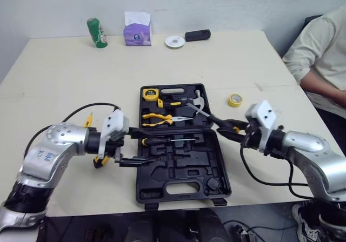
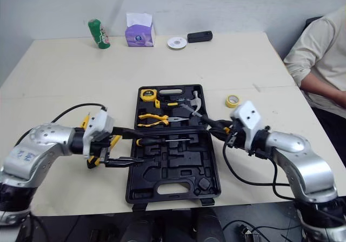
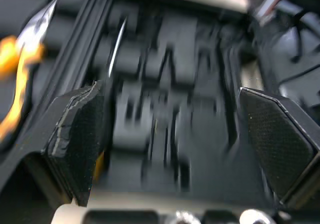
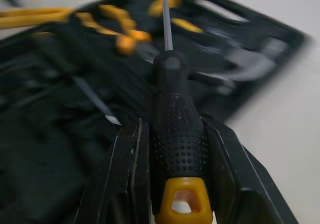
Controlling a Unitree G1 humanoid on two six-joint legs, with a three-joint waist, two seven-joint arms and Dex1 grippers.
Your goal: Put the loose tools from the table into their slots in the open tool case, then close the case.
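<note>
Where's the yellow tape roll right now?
Left eye view: the yellow tape roll lies on the table, robot's right side, just right of the open tool case, beyond the right gripper.

We are seeing a matt, dimpled grip, a smooth yellow end cap and a bare metal shaft on the black-and-yellow plastic-handled screwdriver point(image 4: 177, 149). The right gripper point(image 4: 172, 126) is pressing smooth, faintly glossy black fingers point(image 4: 125, 179) against it. The left gripper point(image 3: 170, 129) is showing rough, finely textured pads point(image 3: 82, 129). The black moulded-plastic tool case point(image 1: 178, 172), by the tabletop's near edge, is looking matt, as is the cream tabletop point(image 1: 65, 64).
</note>
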